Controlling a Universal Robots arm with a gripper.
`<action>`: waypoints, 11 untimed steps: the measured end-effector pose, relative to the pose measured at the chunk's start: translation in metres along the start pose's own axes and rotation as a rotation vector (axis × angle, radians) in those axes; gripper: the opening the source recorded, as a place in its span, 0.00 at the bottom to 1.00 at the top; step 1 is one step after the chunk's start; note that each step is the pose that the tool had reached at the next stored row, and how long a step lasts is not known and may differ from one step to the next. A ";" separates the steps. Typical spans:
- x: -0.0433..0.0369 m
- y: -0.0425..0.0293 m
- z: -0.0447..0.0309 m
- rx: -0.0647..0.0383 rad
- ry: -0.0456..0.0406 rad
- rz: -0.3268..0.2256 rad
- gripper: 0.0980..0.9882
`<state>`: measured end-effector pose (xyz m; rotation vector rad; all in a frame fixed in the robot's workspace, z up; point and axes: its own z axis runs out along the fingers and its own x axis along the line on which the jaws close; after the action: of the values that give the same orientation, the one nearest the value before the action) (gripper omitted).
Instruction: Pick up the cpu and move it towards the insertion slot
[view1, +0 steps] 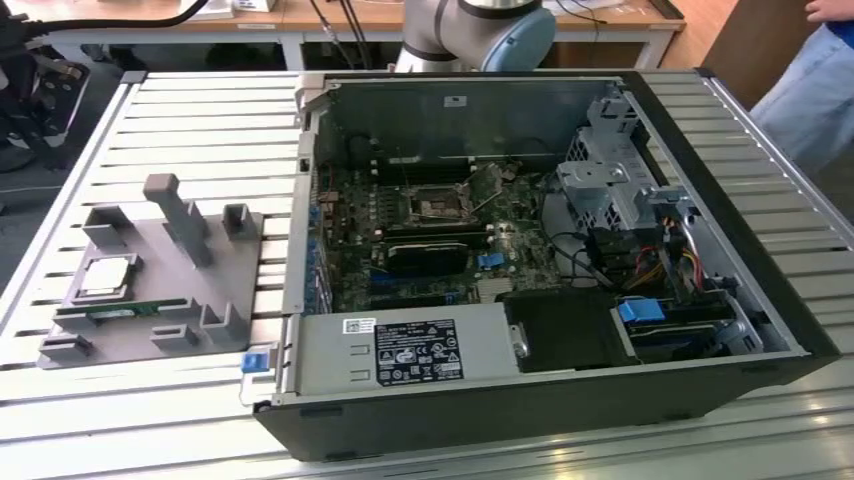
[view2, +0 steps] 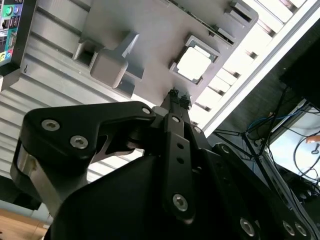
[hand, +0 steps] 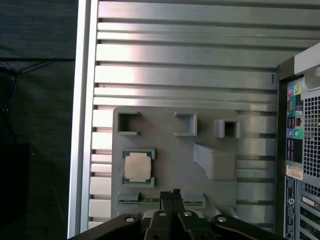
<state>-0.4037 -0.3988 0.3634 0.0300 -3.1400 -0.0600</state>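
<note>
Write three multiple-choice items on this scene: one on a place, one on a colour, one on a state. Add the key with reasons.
1. Where does the cpu lie?
A) inside the computer case
B) in a recess of the holder on the slatted table
C) on the floor

2. What colour is the holder?
A) red
B) grey
C) yellow

3. What does the hand hold?
A) nothing
B) the cpu
C) a memory stick

Key: 1 B, it sits framed in the holder's recess; 2 B, grey in both wrist views; 3 A, the cpu lies apart from the hand.
</note>
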 end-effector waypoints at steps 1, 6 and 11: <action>0.0019 0.0001 0.0000 0.000 0.0000 0.000 0.01; 0.0115 0.0002 0.0002 0.000 0.0000 0.000 0.01; 0.0196 0.0003 0.0012 0.000 -0.0001 0.000 0.01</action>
<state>-0.4233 -0.3988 0.3623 0.0301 -3.1401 -0.0601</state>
